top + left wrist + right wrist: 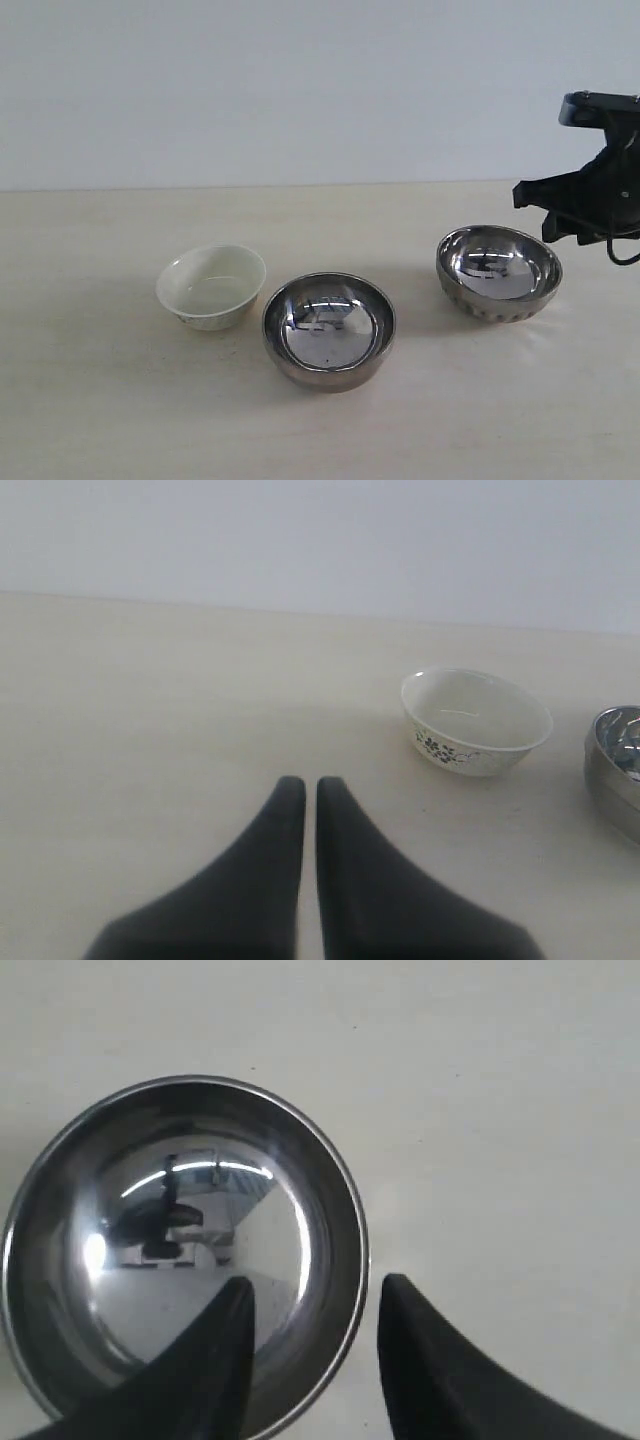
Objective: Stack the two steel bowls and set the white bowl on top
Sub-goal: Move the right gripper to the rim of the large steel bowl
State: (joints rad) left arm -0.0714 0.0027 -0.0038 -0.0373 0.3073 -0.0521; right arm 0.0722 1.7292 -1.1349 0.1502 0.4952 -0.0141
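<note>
While the right gripper (318,1290) comes down toward the rim of the ribbed, mirror-finish round steel bowl (499,272), all three bowls stand separate and unstacked on the pale beige tabletop (100,400).

Reference item: the smooth-sided, shiny round steel bowl (329,330). The small cream-white glossy bowl (211,287) stands upright just beside it, on its left in the exterior view, not touching. The ribbed bowl stands well apart on its right, slightly farther back. The right gripper's jaws are spread, with one black finger (215,1360) over the ribbed bowl's interior, the other outside its wall, and the rim still below them. The left gripper (302,785) has its jaws pressed almost together on nothing, well above bare tabletop, beyond the cream-white bowl from the reference bowl.
</note>
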